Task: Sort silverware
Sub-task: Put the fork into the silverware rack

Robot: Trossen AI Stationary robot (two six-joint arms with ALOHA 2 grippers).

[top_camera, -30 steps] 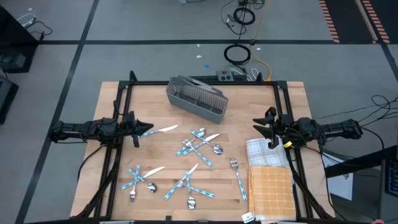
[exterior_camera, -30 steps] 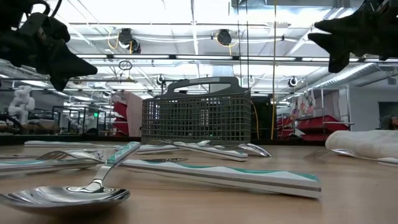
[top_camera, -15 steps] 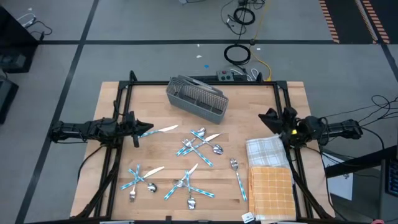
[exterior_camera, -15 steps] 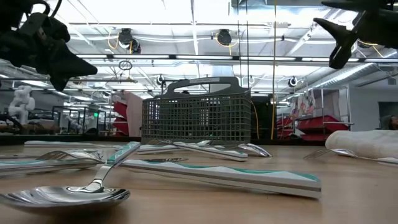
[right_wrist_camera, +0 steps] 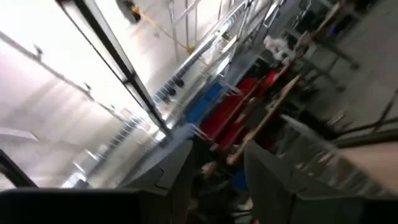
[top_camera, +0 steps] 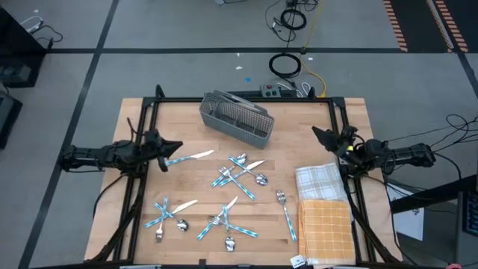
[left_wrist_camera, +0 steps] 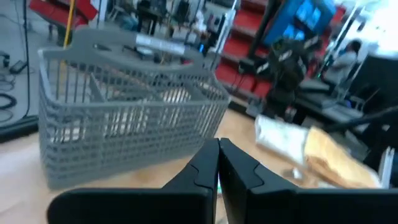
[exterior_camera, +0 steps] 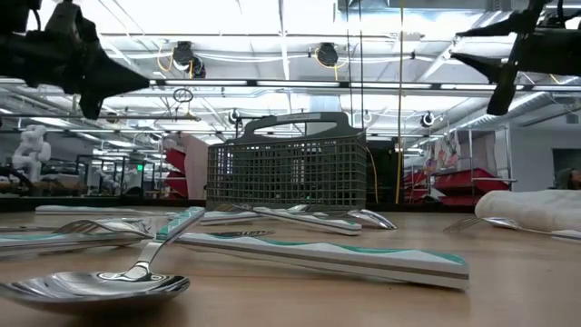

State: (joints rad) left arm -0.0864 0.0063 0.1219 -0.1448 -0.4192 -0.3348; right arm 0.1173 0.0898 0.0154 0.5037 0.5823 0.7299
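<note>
Looking down from the high view, the silverware (top_camera: 228, 196) is lying scattered across the table's (top_camera: 134, 198) middle, the left gripper (top_camera: 173, 146) hovering just beside a knife (top_camera: 191, 157) and the right gripper (top_camera: 320, 134) holding well apart. Seen low, both are hanging above the pieces. Through the left wrist view, its fingers (left_wrist_camera: 205, 163) are pressing together, holding nothing, facing the caddy (left_wrist_camera: 124, 106). Through the right wrist view, its fingers (right_wrist_camera: 180, 168) are standing slightly parted, empty.

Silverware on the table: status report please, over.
Left gripper shut, right gripper open, both empty at table edges. Silverware scattered loose, none in the caddy. Nothing in the way.
</note>
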